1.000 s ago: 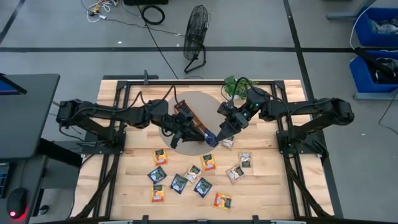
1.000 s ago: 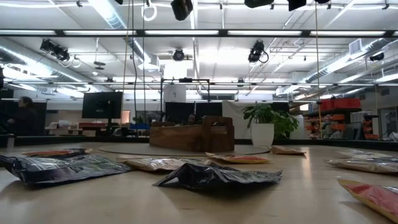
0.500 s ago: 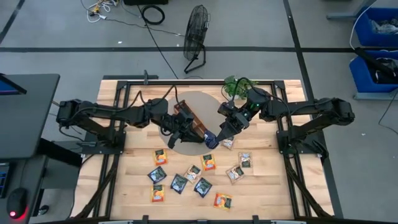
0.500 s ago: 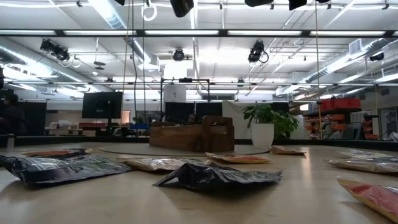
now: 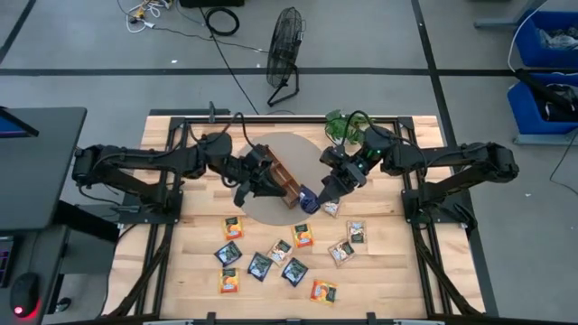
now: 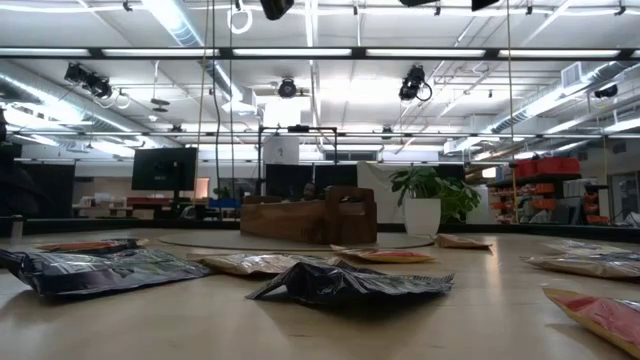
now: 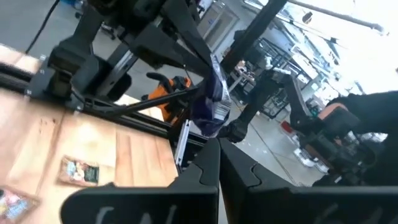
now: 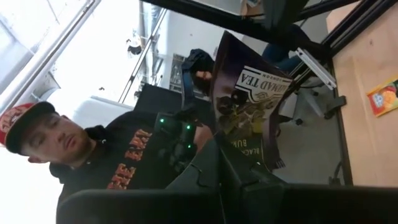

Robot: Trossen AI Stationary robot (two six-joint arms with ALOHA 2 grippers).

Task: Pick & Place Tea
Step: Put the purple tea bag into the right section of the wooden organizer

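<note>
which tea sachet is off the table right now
The dark blue sachet pinched in the right gripper, beside the wooden tray; every other sachet lies flat on the table.

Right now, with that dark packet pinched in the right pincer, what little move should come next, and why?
Probably hold it still while the left pincer opens and comes to take it. The right pincer holds the dark tea sachet just beside the tray's near end, above the table, not yet over a compartment.

Both arms crowd wooden tray (image 5: 282, 179); scattered tea sachets (image 5: 287, 253) clutter near table half.
</note>
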